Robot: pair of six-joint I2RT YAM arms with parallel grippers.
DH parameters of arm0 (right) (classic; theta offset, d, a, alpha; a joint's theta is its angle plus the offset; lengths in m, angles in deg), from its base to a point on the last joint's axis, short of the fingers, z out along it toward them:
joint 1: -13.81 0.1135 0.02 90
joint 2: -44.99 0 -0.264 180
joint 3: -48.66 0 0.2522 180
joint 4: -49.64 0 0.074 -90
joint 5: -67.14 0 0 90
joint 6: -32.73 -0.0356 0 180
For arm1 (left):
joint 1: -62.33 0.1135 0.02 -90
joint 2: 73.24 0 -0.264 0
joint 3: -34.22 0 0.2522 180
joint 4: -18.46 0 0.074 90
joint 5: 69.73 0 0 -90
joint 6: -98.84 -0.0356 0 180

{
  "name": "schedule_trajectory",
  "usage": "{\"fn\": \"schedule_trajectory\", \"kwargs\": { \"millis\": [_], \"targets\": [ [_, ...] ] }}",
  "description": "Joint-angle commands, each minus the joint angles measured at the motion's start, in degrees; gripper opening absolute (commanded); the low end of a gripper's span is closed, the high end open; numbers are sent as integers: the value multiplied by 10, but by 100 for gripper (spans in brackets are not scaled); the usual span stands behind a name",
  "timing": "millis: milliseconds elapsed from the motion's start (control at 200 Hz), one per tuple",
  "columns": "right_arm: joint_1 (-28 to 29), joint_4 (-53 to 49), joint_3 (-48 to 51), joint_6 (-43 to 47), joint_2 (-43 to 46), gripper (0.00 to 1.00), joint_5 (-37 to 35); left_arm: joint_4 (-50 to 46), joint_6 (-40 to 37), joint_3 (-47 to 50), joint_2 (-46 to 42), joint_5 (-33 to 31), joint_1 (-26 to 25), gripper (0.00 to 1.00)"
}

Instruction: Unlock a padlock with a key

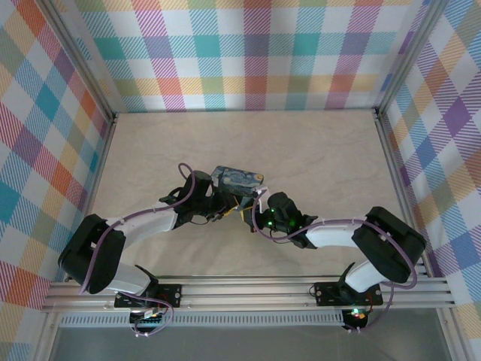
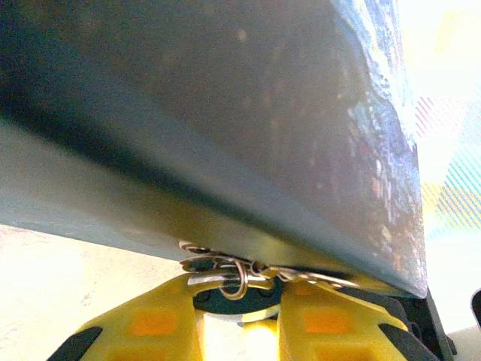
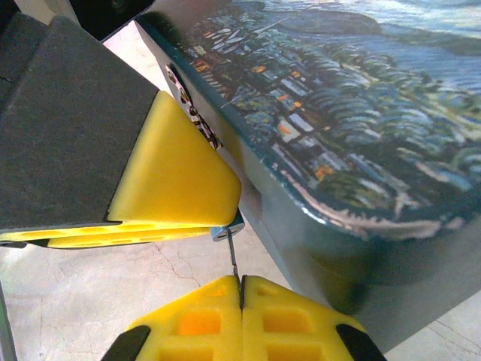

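The tiny bluish padlock (image 3: 228, 227) peeks out under a yellow finger (image 3: 173, 177) of my left gripper, which is shut on it. In the left wrist view its silvery shackle (image 2: 214, 280) lies between the fingers of the left gripper (image 2: 239, 316), with thin wire rings looped on it. A thin key (image 3: 234, 259) runs from the padlock's underside down into my right gripper (image 3: 241, 289), whose jaws are pressed together on it. From above, the left gripper (image 1: 224, 210) and the right gripper (image 1: 249, 215) meet mid-table.
The blue-and-yellow starry-night tin (image 1: 239, 177) stands right behind the two grippers, its side wall (image 2: 225, 113) close over the left fingers and its painted lid (image 3: 338, 113) beside the right ones. Plaid walls enclose the beige table (image 1: 316, 150).
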Motion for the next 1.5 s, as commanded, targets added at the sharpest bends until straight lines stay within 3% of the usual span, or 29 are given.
{"fn": "schedule_trajectory", "kwargs": {
  "millis": [0, 270, 550, 910, 1495],
  "targets": [
    [3, 41, -26, 10, -7, 0, -5, 5, -7, -3, -16, 26, 1, 14],
    [2, 40, -39, 10, -21, 0, 7, 11, -5, -4, -9, 24, -8, 14],
    [2, 10, -53, 52, -22, 0, -29, 25, 11, -4, -6, 25, -15, 14],
    [-18, 101, -30, 15, -32, 0, 21, 23, 10, -8, 6, 16, -26, 14],
    [-27, 69, -31, 20, -14, 0, 27, 19, -4, -12, 26, -1, -34, 13]
  ]
}}
